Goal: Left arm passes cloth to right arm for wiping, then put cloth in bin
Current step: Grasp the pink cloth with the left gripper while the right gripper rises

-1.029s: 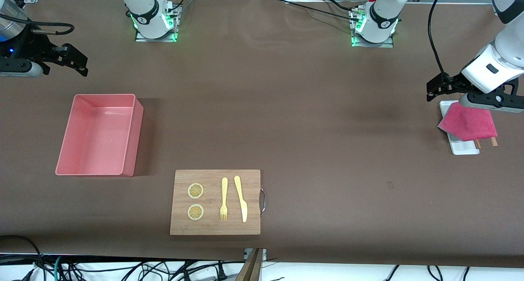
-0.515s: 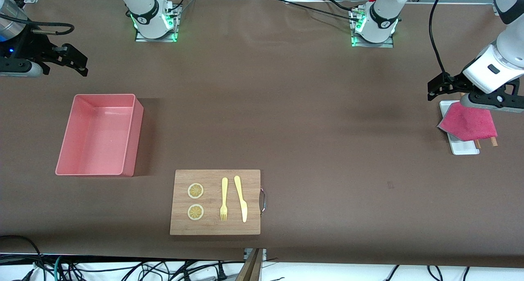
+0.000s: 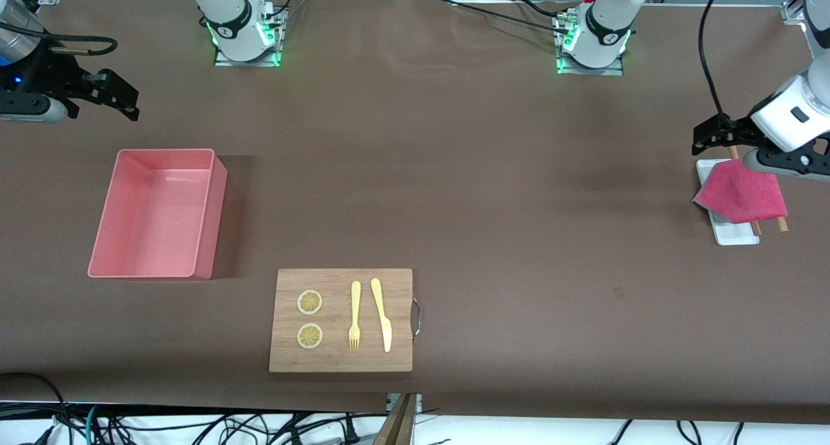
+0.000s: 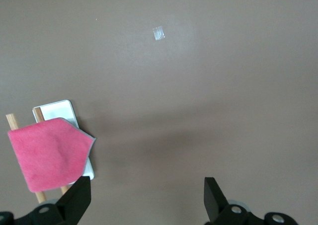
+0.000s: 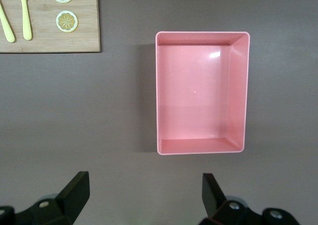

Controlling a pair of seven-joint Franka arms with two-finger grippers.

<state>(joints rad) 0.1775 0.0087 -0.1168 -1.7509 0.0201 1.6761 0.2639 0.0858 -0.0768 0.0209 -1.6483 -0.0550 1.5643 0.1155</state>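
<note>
1. Brown covering spreads over the whole table (image 3: 493,192), with both arm bases standing along its edge farthest from the front camera.
2. At the left arm's end, the left gripper (image 4: 146,205) hangs in the air over bare table just beside the white tray (image 3: 729,232), its black fingers (image 4: 77,200) spread wide with nothing between them.
3. On that tray lies the cloth (image 3: 742,195), a magenta square set cornerwise, draped over the tray and over two wooden sticks (image 3: 781,223) whose ends poke out from under it.
4. Over the right arm's end, the right gripper (image 5: 144,200) waits in the air above bare table, fingers likewise wide apart and holding nothing.
5. Near it, and nearer the front camera, the bin (image 3: 194,211) sits on the table, a pink tub with nothing inside.
6. Nearer still to the camera, toward the table's middle, a wooden cutting board (image 3: 337,360) carries two lemon slices (image 3: 310,302), a yellow fork (image 3: 355,315) and a yellow knife (image 3: 381,314).
</note>
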